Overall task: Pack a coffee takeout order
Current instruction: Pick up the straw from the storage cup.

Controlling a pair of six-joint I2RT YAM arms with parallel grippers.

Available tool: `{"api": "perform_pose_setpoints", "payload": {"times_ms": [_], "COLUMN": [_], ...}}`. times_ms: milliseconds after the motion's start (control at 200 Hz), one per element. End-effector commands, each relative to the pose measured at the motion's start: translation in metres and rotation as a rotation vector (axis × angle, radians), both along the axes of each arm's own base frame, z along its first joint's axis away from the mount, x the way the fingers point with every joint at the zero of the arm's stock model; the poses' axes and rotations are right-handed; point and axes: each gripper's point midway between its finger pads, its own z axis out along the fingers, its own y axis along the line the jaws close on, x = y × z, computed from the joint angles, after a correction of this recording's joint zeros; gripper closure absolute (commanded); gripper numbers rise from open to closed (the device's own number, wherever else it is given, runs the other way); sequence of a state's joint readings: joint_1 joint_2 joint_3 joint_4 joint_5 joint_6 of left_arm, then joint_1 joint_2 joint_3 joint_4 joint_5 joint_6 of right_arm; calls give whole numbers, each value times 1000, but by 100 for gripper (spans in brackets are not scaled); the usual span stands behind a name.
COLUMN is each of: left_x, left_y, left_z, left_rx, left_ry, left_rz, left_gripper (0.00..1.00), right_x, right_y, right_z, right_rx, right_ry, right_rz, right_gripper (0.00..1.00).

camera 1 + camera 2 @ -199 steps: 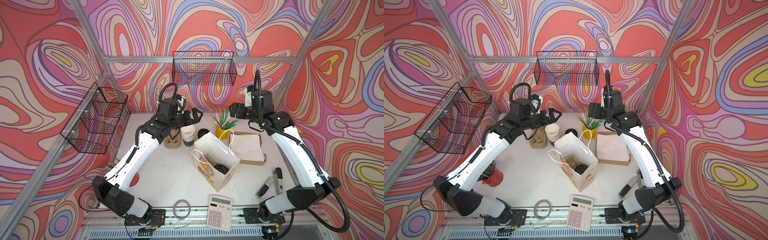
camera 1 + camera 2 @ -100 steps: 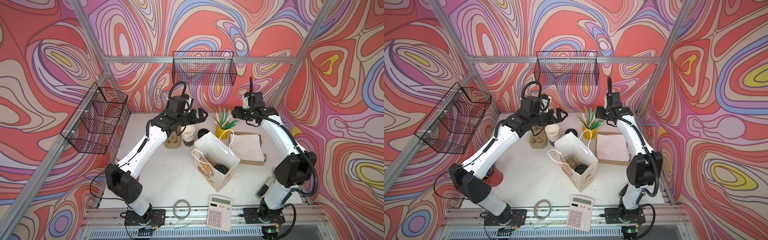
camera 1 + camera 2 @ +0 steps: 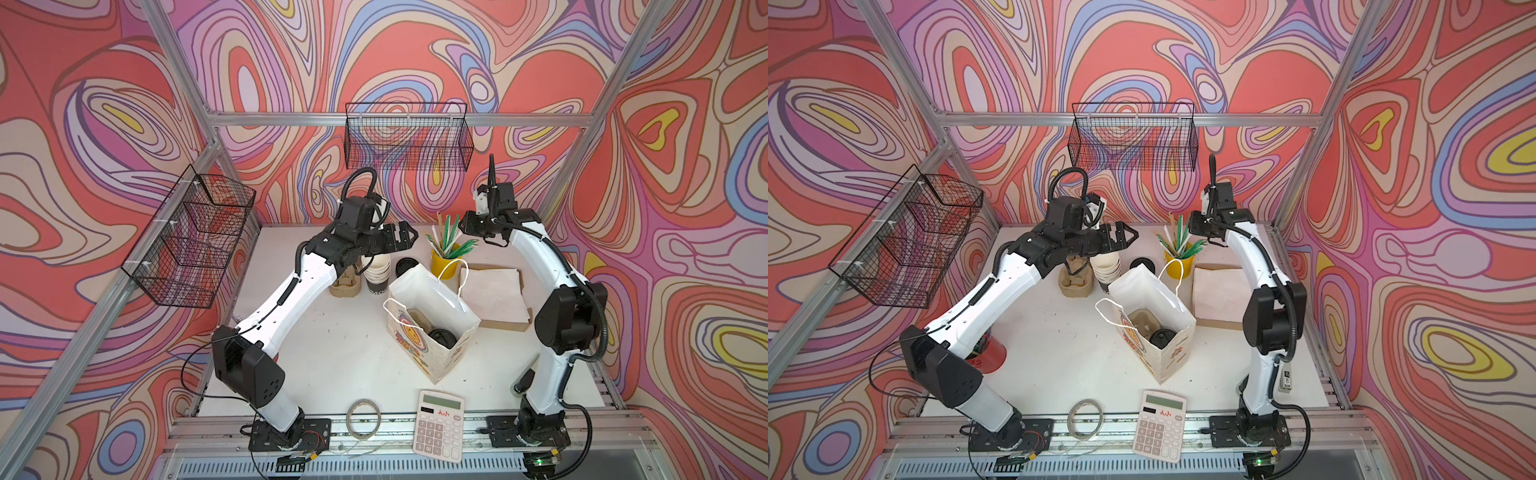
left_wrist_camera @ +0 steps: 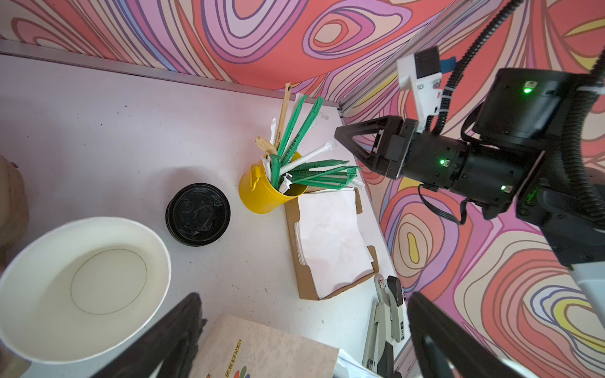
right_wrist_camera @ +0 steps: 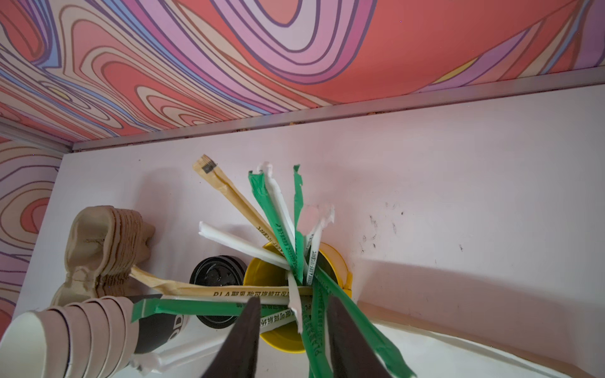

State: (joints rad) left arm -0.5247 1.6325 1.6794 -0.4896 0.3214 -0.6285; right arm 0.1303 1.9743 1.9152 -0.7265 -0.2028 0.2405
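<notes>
The white printed paper bag (image 3: 432,332) (image 3: 1173,353) stands open mid-table. Inside it sit the tan carrier (image 3: 417,319) (image 3: 1143,322) and the black lidded cup (image 3: 442,336) (image 3: 1163,336). My right gripper (image 3: 465,226) (image 3: 1192,226) (image 4: 347,144) (image 5: 293,314) hangs over the yellow straw pot (image 3: 444,264) (image 5: 281,337). Its jaws are narrowed around green and white wrapped straws (image 5: 314,314), with a gap still showing. My left gripper (image 3: 409,237) (image 3: 1129,237) (image 4: 301,333) is wide open and holds nothing, above the stack of lidless cups (image 3: 376,270) (image 4: 82,288).
Black lids (image 3: 405,266) lie beside the pot. A stack of spare carriers (image 3: 345,286) is at the back left. A napkin box (image 3: 494,297) is on the right, a stapler (image 4: 386,320) beside it. A calculator (image 3: 438,424) and tape roll (image 3: 364,417) lie in front.
The right gripper's jaws have narrowed around the straws, and the right arm's elbow has folded in. The left gripper shifted slightly right and stayed open.
</notes>
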Motion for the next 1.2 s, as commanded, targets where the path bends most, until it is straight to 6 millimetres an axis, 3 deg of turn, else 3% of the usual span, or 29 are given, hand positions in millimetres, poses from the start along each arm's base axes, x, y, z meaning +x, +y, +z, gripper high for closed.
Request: {"api": "perform_pose_setpoints", "payload": {"times_ms": [0, 336, 491, 571, 741, 841, 1077, 1102, 1197], "left_x": [-3, -4, -6, -7, -10, -14, -29, -32, -45], "left_y": [-1, 1, 4, 7, 17, 22, 31, 31, 30], "left_z": [-8, -9, -8, -5, 6, 12, 30, 33, 42], "left_rx": [12, 18, 26, 33, 59, 72, 61, 51, 17], "left_ry": [15, 10, 6, -5, -41, -60, -95, -98, -105], "left_rz": [-12, -7, -2, 5, 29, 36, 28, 17, -17], "left_gripper": [0, 0, 0, 0, 0, 0, 0, 0, 0], "right_x": [3, 8, 8, 7, -6, -19, -55, -67, -91], "right_y": [8, 2, 1, -1, -4, -1, 3, 3, 12], "right_z": [1, -22, -21, -1, 70, 95, 156, 176, 210], "right_rx": [21, -14, -17, -26, -33, -50, -103, -99, -65], "right_ry": [6, 41, 39, -8, -131, -161, -263, -303, -375], "right_rz": [37, 18, 15, -2, -37, -38, -66, -69, -43], "right_gripper": [71, 83, 100, 100, 100, 100, 100, 100, 100]}}
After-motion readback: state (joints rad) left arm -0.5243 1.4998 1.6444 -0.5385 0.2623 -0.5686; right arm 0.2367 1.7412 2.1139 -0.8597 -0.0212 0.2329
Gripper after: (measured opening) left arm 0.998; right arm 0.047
